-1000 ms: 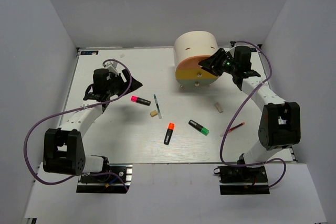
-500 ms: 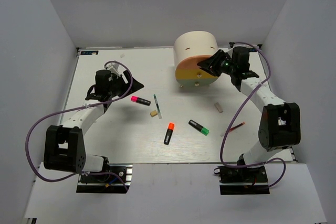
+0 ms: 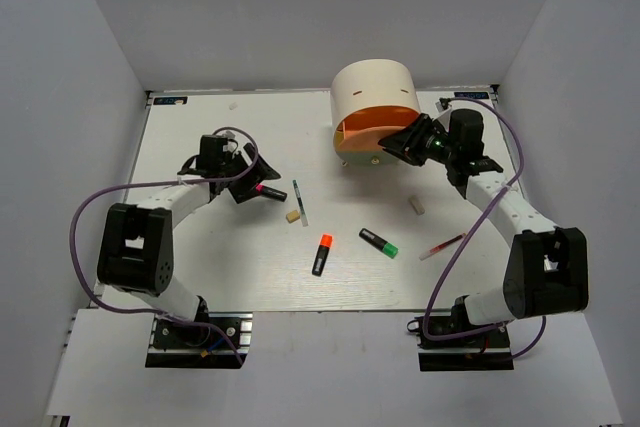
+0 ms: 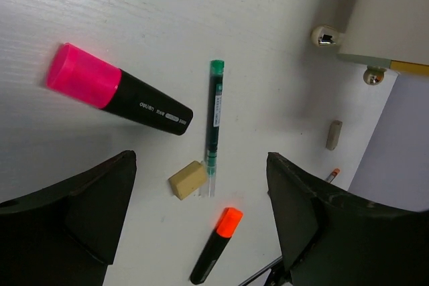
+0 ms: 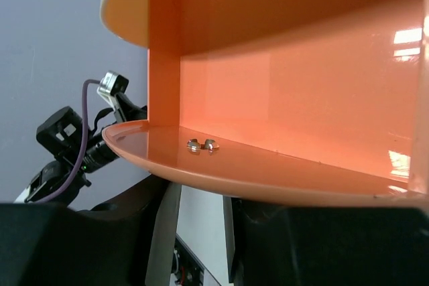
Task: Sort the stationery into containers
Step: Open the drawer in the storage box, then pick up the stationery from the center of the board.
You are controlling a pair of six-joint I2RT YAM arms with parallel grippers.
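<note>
My left gripper [image 3: 249,185] is open, low over the table, its tips just left of the pink-ended highlighter [image 3: 268,192]. In the left wrist view the open gripper [image 4: 201,185] frames the pink highlighter [image 4: 115,92], the thin dark green pen [image 4: 214,122], the tan eraser [image 4: 188,179] and the orange-ended highlighter [image 4: 216,246]. My right gripper [image 3: 396,140] is at the front of the orange drawer [image 3: 362,127] of the cream drum unit [image 3: 372,92]. The drawer stands open and empty [image 5: 295,118]. My fingers [image 5: 151,232] sit under its front rim; the knob is hidden.
On the table also lie the orange-ended highlighter [image 3: 321,254], the green-ended highlighter [image 3: 378,242], the grey eraser [image 3: 417,206] and the thin red pen [image 3: 443,245]. The yellow drawer [image 4: 410,67] sits shut below the orange one. White walls enclose the table.
My left gripper has moved right and lower, up to the pink highlighter. My right gripper has drawn back from the drum and the orange drawer has come open with it.
</note>
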